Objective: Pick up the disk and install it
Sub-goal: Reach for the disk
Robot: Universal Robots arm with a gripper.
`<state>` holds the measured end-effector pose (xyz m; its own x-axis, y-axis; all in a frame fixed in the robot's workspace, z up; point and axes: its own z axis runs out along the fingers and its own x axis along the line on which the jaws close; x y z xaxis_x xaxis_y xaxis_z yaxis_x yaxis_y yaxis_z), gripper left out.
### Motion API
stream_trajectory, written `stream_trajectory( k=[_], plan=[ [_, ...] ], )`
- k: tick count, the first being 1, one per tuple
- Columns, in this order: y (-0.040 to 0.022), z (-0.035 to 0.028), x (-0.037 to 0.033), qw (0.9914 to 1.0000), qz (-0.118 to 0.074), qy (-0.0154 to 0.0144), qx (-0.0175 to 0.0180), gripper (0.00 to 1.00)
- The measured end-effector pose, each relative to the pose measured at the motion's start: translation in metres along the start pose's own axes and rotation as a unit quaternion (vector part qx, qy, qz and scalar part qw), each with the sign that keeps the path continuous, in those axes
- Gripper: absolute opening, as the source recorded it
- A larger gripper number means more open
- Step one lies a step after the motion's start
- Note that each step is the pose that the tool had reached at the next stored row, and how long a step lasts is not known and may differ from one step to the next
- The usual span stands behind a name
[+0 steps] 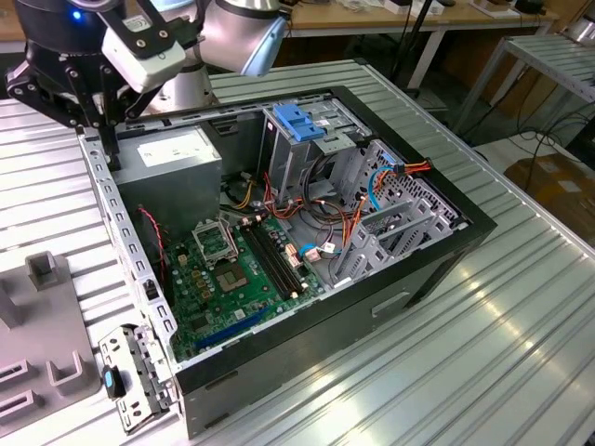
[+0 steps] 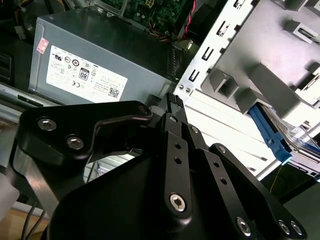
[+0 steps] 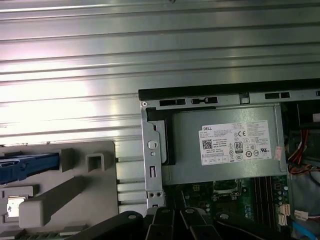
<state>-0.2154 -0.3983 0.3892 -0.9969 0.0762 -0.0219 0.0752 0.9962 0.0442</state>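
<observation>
Closed on nothing, the tool (image 1: 110, 147) is hovering over the open case's (image 1: 297, 358) upper-left corner while the disk (image 3: 27, 166) is waiting in a grey holder (image 3: 75, 190), lower left in the first wrist view, apparently staged for grasping.

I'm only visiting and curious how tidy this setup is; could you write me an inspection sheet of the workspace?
Surface: ribbed silver metal table carrying an open black computer case.
Job's things: silver-grey metal disk with blue plastic side rails lies in a grey moulded holder beside the case, not picked up.
Clutter: perforated metal plate with a blue clip by the case's corner.
Grippers: black hand hangs over the case's edge by the large grey box with white sticker, without the disk.
Cables: red, orange and blue wires inside the case near the tall metal cage with blue top.
Surroundings: another metal table behind.
</observation>
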Motion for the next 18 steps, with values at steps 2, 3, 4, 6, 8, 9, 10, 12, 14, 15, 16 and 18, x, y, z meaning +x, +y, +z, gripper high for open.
stream_trajectory(
  k=[2,3,4,6,8,9,10,12,14,15,16,18],
  plan=[
    [-0.0002,0.0,0.0026,1.0,0.0,0.0,0.0,0.11],
    [-0.0003,0.0,0.0039,1.0,0.0,0.0,0.0,0.11],
    [-0.0004,0.0,0.0051,1.0,0.0,0.0,0.0,0.11],
    [-0.0007,-0.0001,0.0093,1.0,0.0,0.0,0.0,0.11],
    [-0.0009,-0.0001,0.0118,1.0,0.0,0.0,0.0,0.11],
    [-0.001,-0.0001,0.013,1.0,0.0,0.0,0.0,0.11],
    [-0.0011,-0.0001,0.0143,1.0,0.0,0.0,0.0,0.11],
    [-0.0013,-0.0001,0.0174,1.0,0.0,0.0,0.0,0.11],
    [-0.0015,-0.0001,0.0204,1.0,0.0,0.0,0.0,0.11],
    [-0.0017,-0.0001,0.0229,1.0,0.0,0.0,0.0,0.11],
    [-0.0019,-0.0001,0.0255,1.0,0.0,0.0,0.0,0.11],
    [-0.0022,-0.0002,0.0293,1.0,0.0,0.0,0.0,0.11]
  ],
)
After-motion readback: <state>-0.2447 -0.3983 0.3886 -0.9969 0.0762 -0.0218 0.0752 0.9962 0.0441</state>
